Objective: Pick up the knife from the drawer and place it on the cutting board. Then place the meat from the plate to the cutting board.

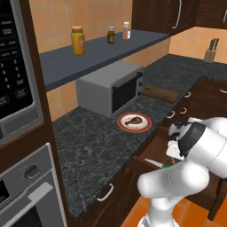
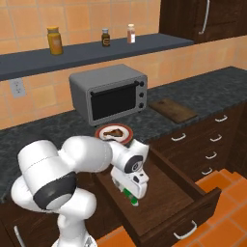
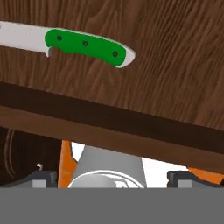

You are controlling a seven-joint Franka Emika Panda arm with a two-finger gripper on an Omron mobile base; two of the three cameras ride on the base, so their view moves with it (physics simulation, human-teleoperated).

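Two dark finger tips of the gripper [image 3: 112,177] are spread wide apart and empty above the wide dark brown wooden drawer [image 3: 144,39], where the green-handled, silver-bladed knife [image 3: 83,46] lies flat. Blade points left, handle right, in the hand view. Fetching the knife is judged underway; descent onto the handle is needed next.

Knife [image 3: 85,46] lies flat on drawer [image 3: 166,78] floor, upper left of frame; my fingertips [image 3: 43,178] spread wide at bottom.
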